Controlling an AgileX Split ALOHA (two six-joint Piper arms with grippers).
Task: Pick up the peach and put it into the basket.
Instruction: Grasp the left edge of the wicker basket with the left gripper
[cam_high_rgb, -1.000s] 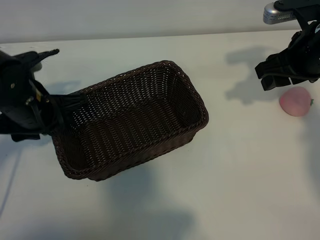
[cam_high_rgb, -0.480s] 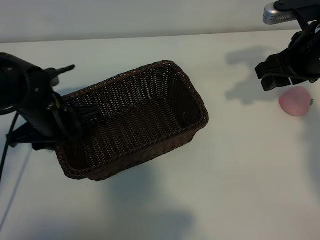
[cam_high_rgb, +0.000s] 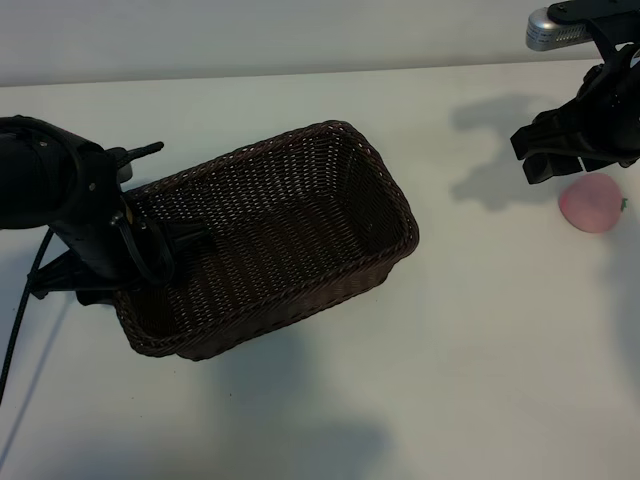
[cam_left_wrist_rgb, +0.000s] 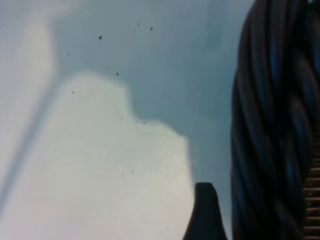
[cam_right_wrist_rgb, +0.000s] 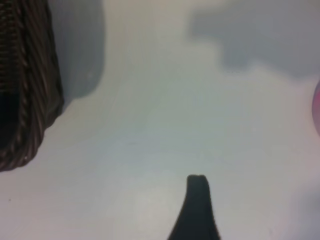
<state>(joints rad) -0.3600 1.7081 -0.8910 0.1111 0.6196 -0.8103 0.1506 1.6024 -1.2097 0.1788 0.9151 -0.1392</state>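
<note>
The dark brown wicker basket (cam_high_rgb: 300, 190) lies slantwise at the middle left of the table. My left gripper (cam_high_rgb: 176, 196) stands open at its left end. One fingertip (cam_left_wrist_rgb: 204, 212) sits just outside the braided rim (cam_left_wrist_rgb: 270, 125), and another dark finger (cam_high_rgb: 195, 240) reaches inside the basket. The pale pink peach (cam_high_rgb: 592, 203) rests on the table at the far right. My right gripper (cam_high_rgb: 535, 153) hovers open just beyond it and to its left, holding nothing. In the right wrist view only one fingertip (cam_right_wrist_rgb: 197, 197) shows, with the peach (cam_right_wrist_rgb: 317, 107) a pink sliver at the edge.
The white table (cam_high_rgb: 470, 340) stretches between the basket and the peach. A black cable (cam_high_rgb: 25, 300) trails from the left arm toward the front left. The basket's corner (cam_right_wrist_rgb: 27, 100) shows in the right wrist view.
My left arm has swung right and closed in on the basket's left end, nudging it slightly. The right gripper and the peach have stayed put.
</note>
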